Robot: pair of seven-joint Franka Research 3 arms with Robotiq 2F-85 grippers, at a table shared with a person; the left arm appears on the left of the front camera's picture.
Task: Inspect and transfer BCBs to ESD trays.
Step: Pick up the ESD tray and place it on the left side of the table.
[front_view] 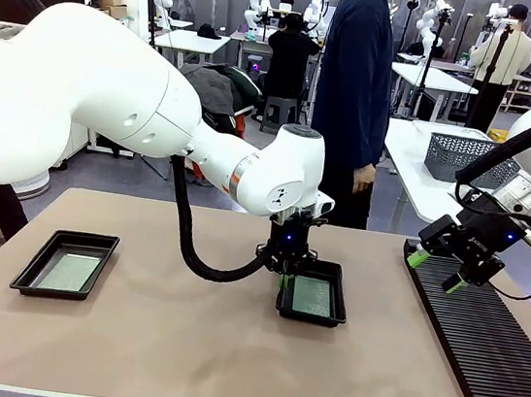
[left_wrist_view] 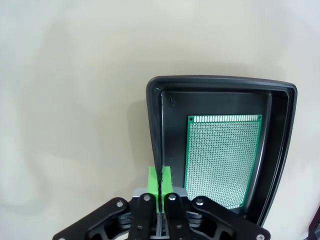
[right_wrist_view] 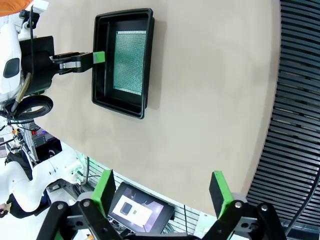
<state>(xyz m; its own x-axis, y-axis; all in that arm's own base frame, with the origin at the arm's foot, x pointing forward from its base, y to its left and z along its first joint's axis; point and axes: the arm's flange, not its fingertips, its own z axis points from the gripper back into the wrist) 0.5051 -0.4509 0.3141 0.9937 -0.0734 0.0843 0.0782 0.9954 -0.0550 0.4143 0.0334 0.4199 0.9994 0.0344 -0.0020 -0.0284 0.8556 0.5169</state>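
Going left to right: near the worktop's left edge sits one ESD tray (front_view: 65, 264) with a BCB (front_view: 71, 273) lying flat inside it, so that one looks finished. Around the middle of the worktop there's the second ESD tray (front_view: 313, 292), and it also has a BCB (front_view: 311, 297) lying flat in its well. The left end effector (front_view: 286, 274) is right at that tray's left rim, and in the left wrist view its green pads (left_wrist_view: 160, 181) are pressed together on the rim wall, so it seems clenched on the tray's edge rather than on the board.

Over by the right edge, a long black slotted rack (front_view: 483, 343) runs front to back, and no board stands in the slots that can be seen. The right end effector (front_view: 437, 271) hangs well above the rack's far end with its fingers spread wide and nothing between them.

Best guess: both boards are in trays already, so the transfer part looks basically done. What's left is probably just nudging or releasing that middle tray.

The worktop (front_view: 178, 344) is a plain tan, matte surface. The room behind is a busy lab: a person in dark clothes (front_view: 356, 83) stands at the far edge, there's a grey basket (front_view: 464, 156) on a white table, plus more tables farther back.
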